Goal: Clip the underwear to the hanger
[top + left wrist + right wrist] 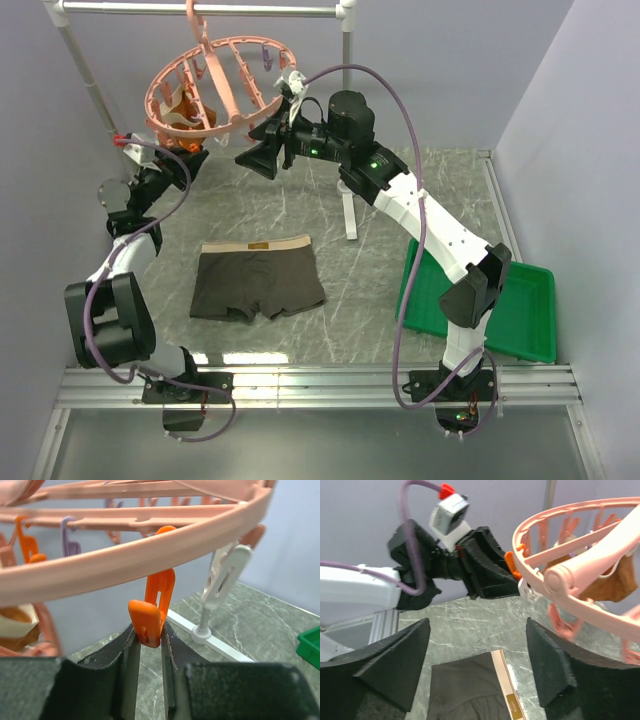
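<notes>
Underwear [258, 280] lies flat mid-frame while the left gripper [148, 632] clamps an orange clip [154, 605] on the hanger [215, 75] at upper left, the right gripper [477, 640] spread wide apart.

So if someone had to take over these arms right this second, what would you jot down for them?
Left gripper: shut on an orange clip under the hanger rim.
Right gripper: open, empty, raised beside the ring.
Underwear: flat on the table, unheld.
Hanger: hooked on the rack rod, with an orange-brown garment on it.
Done: one clip pinched.
Left: lift the underwear to the ring and clip its waistband.
</notes>
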You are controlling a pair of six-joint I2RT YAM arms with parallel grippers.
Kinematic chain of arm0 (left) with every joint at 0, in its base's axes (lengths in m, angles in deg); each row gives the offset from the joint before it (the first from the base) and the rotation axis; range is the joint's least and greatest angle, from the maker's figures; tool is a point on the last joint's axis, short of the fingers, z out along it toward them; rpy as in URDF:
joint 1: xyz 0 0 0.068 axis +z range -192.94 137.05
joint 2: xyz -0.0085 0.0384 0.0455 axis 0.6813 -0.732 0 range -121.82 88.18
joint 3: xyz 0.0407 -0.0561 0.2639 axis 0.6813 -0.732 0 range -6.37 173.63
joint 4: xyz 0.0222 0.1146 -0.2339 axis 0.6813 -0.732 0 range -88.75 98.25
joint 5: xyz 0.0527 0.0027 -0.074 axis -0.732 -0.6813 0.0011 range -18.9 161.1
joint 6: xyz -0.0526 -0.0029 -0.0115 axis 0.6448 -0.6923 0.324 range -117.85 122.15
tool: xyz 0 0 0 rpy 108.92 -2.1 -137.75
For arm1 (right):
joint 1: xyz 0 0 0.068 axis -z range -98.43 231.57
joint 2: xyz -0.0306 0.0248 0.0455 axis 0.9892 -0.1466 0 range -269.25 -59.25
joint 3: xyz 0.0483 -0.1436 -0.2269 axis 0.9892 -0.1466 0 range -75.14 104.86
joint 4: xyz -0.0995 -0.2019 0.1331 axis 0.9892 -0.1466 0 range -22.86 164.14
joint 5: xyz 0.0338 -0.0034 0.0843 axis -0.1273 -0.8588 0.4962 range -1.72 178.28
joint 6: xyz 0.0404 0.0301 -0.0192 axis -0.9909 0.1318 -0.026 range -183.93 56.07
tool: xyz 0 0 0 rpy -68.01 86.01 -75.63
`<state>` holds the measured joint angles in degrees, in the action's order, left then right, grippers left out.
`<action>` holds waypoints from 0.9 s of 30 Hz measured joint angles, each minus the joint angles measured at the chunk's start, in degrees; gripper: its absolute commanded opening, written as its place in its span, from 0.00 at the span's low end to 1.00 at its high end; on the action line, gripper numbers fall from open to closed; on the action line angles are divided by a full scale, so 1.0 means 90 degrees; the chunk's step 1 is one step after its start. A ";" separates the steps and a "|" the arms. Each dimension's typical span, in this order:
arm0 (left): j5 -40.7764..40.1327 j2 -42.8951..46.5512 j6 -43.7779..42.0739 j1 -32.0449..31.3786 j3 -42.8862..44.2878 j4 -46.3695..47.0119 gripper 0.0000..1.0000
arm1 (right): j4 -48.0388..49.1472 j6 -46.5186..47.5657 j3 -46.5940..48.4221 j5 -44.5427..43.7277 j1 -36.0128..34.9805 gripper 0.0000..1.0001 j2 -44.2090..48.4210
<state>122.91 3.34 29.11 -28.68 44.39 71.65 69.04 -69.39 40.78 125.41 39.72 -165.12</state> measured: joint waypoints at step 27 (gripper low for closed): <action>-0.0806 0.2018 -0.2436 -0.1277 -0.0129 -0.3308 0.00 | -0.0029 -0.0763 0.0002 -0.1525 -0.0369 0.83 -0.0192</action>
<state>115.65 21.51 7.19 -40.18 43.23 41.88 68.78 -76.25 40.80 111.68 36.40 -166.84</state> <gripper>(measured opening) 0.239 0.798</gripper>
